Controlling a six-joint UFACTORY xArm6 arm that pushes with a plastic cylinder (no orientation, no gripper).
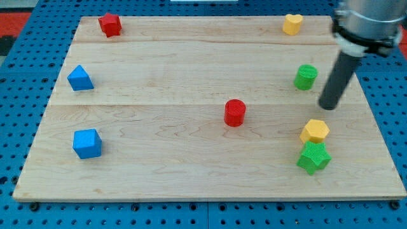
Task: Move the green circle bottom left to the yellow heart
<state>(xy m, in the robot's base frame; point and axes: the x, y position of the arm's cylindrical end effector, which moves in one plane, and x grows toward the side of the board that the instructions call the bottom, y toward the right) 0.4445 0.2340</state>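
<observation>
Nearest the view's bottom sits a green star (313, 157), touching a yellow hexagon (315, 131) just above it. My tip (329, 107) rests right of the green circle (306, 77), near but apart; being a bare rod, it grasps nothing. That circle lies below the yellow heart (292, 24), slightly right. A red cylinder (234, 112) stands mid-board.

My tip (329, 105) down, rod upright
</observation>
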